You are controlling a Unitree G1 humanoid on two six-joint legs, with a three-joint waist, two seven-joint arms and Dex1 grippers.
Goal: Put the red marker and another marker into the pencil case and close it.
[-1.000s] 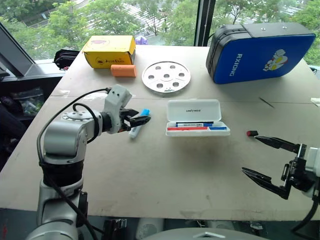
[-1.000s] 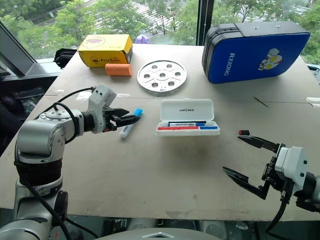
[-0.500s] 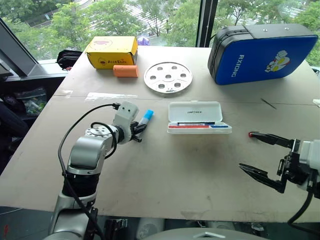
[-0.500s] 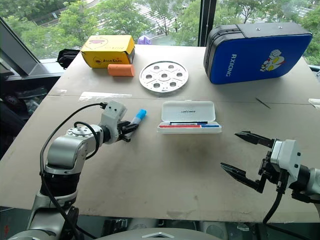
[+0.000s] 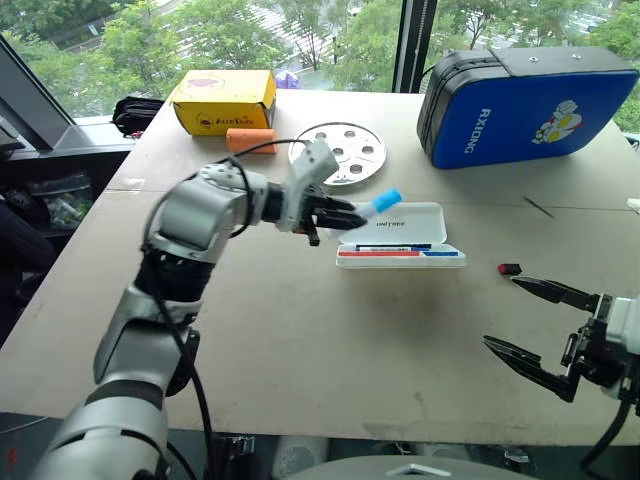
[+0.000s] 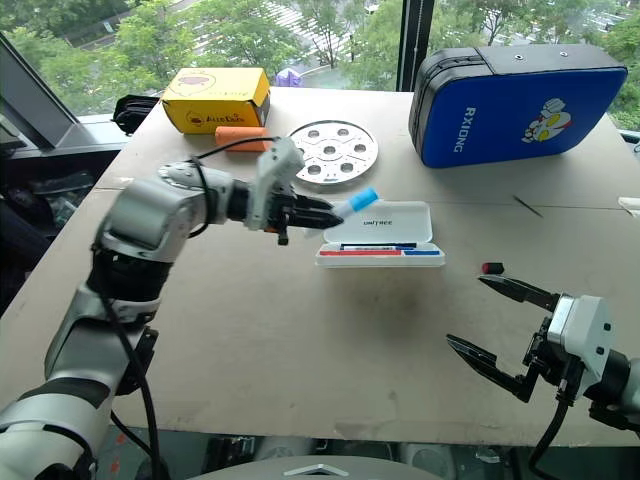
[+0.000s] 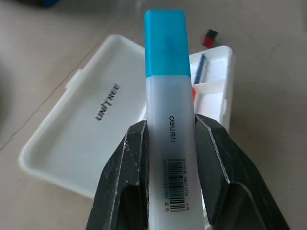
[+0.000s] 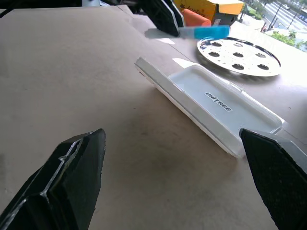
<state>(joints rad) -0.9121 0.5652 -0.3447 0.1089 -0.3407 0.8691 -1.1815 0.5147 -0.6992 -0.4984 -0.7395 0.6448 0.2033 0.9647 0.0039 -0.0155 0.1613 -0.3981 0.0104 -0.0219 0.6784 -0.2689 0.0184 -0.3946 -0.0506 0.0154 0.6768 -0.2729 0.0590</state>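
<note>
Left gripper [image 5: 338, 213] clamped on a marker [image 7: 167, 120] with white barrel and blue cap, black fingers [image 7: 125, 167] pressing either side of the barrel. Arm reaching across from the left, forearm raised off the table [image 5: 300, 350], gripper pointing rightward and slightly downward. Blue cap [image 5: 387, 198] poised above the left end of the pencil case [image 5: 400, 235], clear of it.

Right gripper [image 5: 545, 330] spread wide and holding nothing, hovering low over the near right part of the table, fingers aimed toward the case. A small red and black object [image 5: 509, 269] lying on the table just beyond the upper fingertip, apart from it.

Bare tabletop between the two grippers and in front of the case; near table edge running just below the right gripper. Behind the case, well apart: perforated metal disc [image 5: 338, 152], yellow box [image 5: 222, 101] with an orange object [image 5: 251, 140] in front, big blue zip case [image 5: 530, 102] at the far right.

Pencil case slim, white, lying open near the table's centre, lid laid flat on the far side with dark "UNITREE" lettering [image 7: 107, 102]; tray on the near side showing a red-and-blue strip [image 5: 400, 253] and a thin dark pen-like item.
</note>
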